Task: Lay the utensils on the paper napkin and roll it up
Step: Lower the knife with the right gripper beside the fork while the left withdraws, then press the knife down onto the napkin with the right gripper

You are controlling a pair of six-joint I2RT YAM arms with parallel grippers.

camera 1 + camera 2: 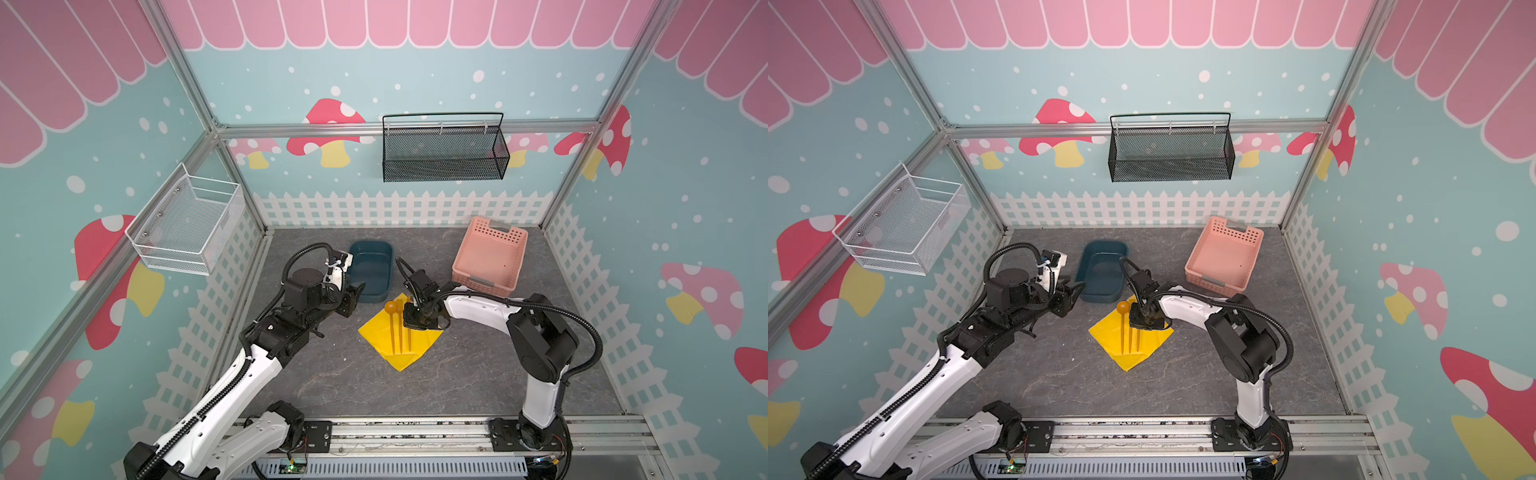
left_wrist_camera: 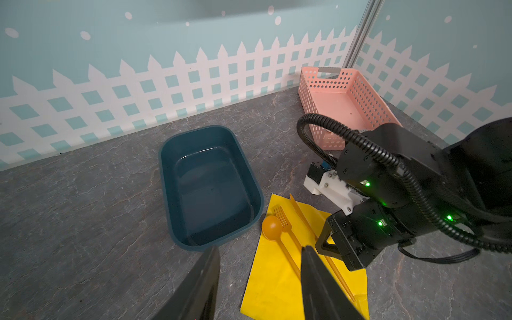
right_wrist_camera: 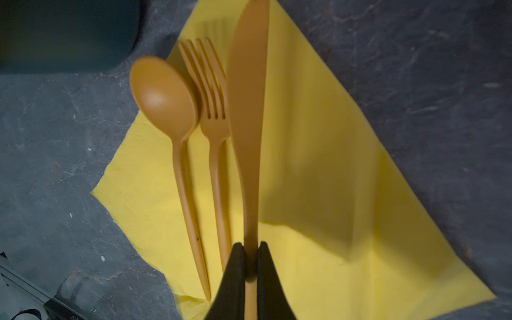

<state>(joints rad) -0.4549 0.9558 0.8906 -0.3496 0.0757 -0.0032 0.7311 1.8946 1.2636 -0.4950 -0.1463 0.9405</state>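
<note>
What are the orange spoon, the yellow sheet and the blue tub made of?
The spoon looks like plastic: smooth, evenly orange, softly shiny in its bowl. The yellow sheet looks like thin paper: matte, with soft creases. The blue tub is probably hard plastic: rounded corners and a glossy floor.

Spoon (image 1: 391, 307), fork (image 1: 400, 328) and knife (image 1: 409, 341) sit left to right over the paper napkin (image 1: 374, 332). The tub (image 1: 371, 268) is just behind the napkin, and the basket (image 1: 490, 259) is behind it to the right.
</note>
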